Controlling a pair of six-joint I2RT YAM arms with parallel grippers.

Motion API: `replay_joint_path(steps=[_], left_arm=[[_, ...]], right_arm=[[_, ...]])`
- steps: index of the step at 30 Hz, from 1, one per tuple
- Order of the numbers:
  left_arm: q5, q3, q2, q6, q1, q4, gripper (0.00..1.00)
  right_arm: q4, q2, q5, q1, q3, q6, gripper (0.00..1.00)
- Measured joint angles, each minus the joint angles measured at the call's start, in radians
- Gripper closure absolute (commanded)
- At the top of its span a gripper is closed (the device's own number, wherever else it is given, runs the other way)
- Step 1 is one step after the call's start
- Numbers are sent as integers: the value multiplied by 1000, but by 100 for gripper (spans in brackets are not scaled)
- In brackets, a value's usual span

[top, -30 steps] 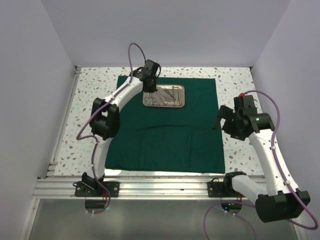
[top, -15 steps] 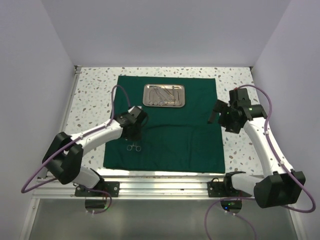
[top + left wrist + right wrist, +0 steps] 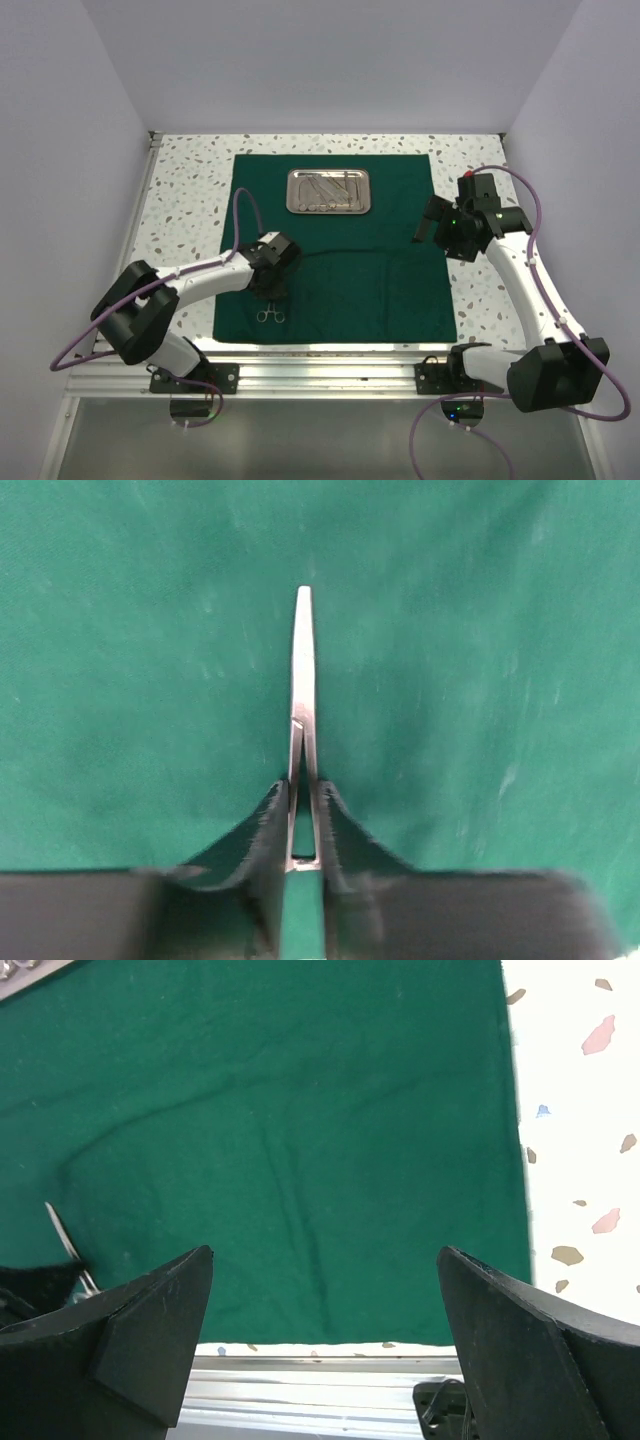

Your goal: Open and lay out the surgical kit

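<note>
Clamping scissors [image 3: 303,680] shank: left pincer [image 3: 303,792], wrist view; ring handles [image 3: 268,316] only overhead.

My left arm [image 3: 195,282] stretched low, elbow out left; left gripper [image 3: 303,792] pinched narrow on scissors [image 3: 303,660]. My right arm [image 3: 520,290] raised, right gripper [image 3: 322,1255] spread wide, empty.

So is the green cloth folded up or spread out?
Spread out. The green cloth lies flat across the table, only lightly creased, with the steel tray sitting on it.
</note>
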Motion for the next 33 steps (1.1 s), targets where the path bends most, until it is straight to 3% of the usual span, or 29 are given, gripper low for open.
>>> replay_joint_path(steps=[2, 4, 5, 7, 9, 14, 21, 26, 33], left_arm=[[36, -10, -28, -25, -34, -34, 61], [73, -8, -75, -50, -68, -123, 52], [82, 2, -104, -60, -77, -172, 32], [79, 79, -148, -71, -80, -290, 11], [56, 214, -155, -70, -76, -370, 0], [-41, 567, -50, 3, -39, -381, 1], [-72, 868, 385, 150, 130, -270, 12], [-71, 1148, 705, 242, 186, -184, 25], [-51, 1408, 942, 309, 203, -92, 36]], right_arm=[[2, -5, 0, 0, -3, 0, 2], [0, -18, 3, 0, -8, 0, 1], [0, -26, 5, 0, -10, 0, 1], [0, -44, 10, 0, -16, -1, 1], [0, -64, 11, 0, -25, -1, 2], [0, -85, 11, 0, -48, 0, 1], [-11, -96, 7, 0, -52, 4, 1], [-37, -116, 8, 0, -51, 16, 1], [-100, -162, 17, 0, -51, 20, 2]])
